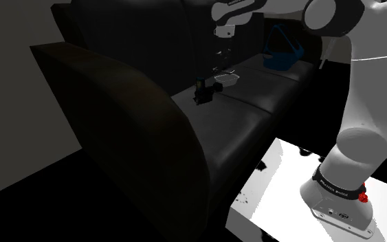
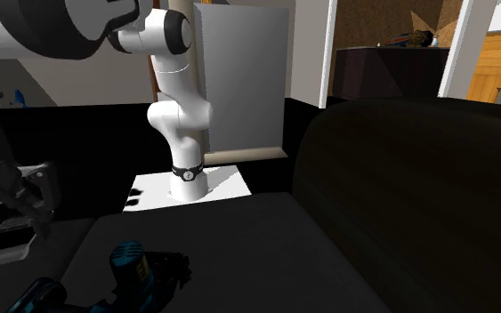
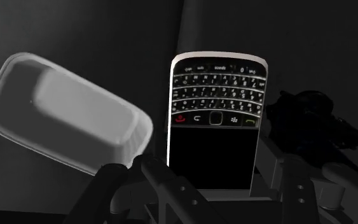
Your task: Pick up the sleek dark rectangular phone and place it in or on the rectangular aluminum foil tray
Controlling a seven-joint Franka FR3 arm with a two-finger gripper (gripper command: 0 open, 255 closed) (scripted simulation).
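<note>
Dark sofa point(image 1: 253, 113) cushions are my work surface today, with a pale wall point(image 1: 6, 41) off behind it. The gripper point(image 3: 212, 194) is clamped on the phone point(image 3: 215, 121). The two black fingers pinch its long edges down at the screen end, and the keypad end sticks out away from the hand. So the phone is in the hand and, as far as I can judge, off the cushion. The tray point(image 3: 66, 118) is just off to one side of it and a lumpy black gadget point(image 3: 314, 118) is on the other.

Handling-wise, I'd call the phone a stiff, light slab with glossy faces, so it's slippery, and the screen won't like a knock. The long edges are the right place to grab. A hold nearer the middle would balance better, but this one looks okay to me. The tray renders whitish-grey and looks thin-walled, so I'd expect it to skid if bumped.

Head count: one phone, one tray, one black gadget, and one blue thing point(image 1: 281, 55) further along the sofa in the shoulder view.
</note>
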